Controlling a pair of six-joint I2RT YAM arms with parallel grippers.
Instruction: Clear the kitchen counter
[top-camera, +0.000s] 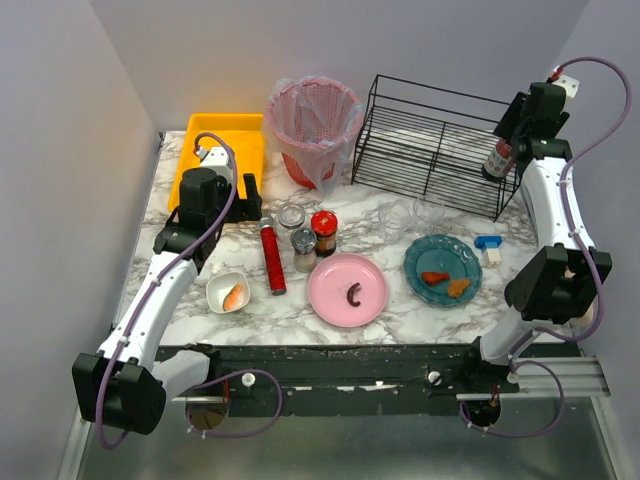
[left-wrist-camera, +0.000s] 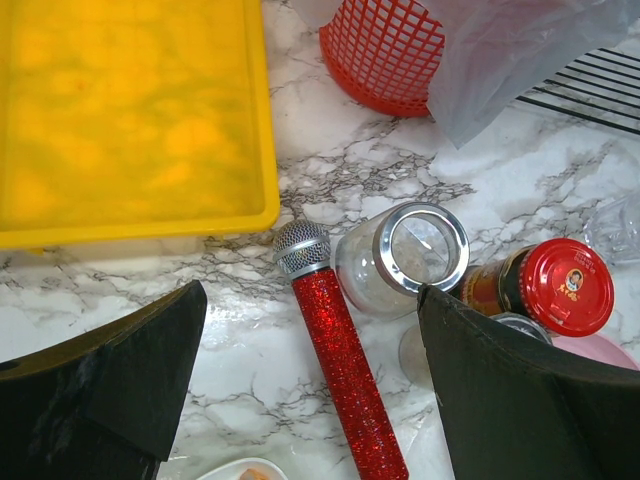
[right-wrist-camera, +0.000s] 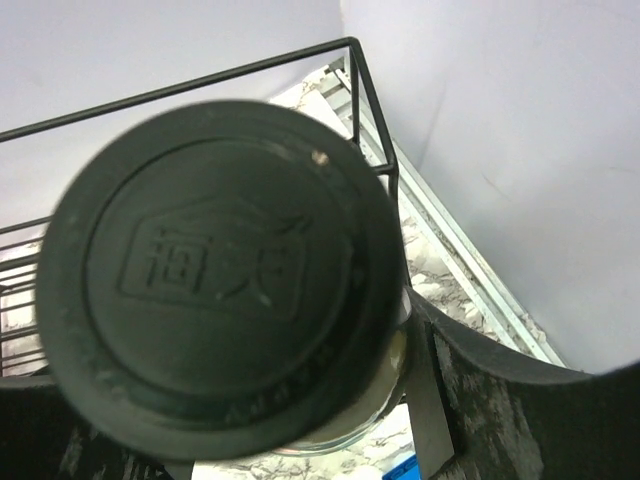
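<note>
The kitchen counter (top-camera: 300, 322) is white marble with grey veins and carries many items. My left gripper (top-camera: 250, 195) is open and empty, hovering over the top end of a red glitter microphone (top-camera: 272, 258). In the left wrist view the microphone (left-wrist-camera: 345, 370) lies on the counter (left-wrist-camera: 330, 160) between my spread fingers (left-wrist-camera: 120, 380). My right gripper (top-camera: 508, 135) is shut on a dark-capped sauce bottle (top-camera: 497, 158) at the right end of the black wire rack (top-camera: 430, 140). The bottle's cap (right-wrist-camera: 220, 270) fills the right wrist view.
Behind stand a yellow tray (top-camera: 225, 135) and a red bin (top-camera: 313, 125) with a bag liner. Near the microphone are a glass jar (left-wrist-camera: 400, 260), a red-lidded jar (left-wrist-camera: 545, 285) and a shaker (top-camera: 304, 248). In front: white bowl (top-camera: 222, 285), pink plate (top-camera: 335, 285), teal plate (top-camera: 412, 262).
</note>
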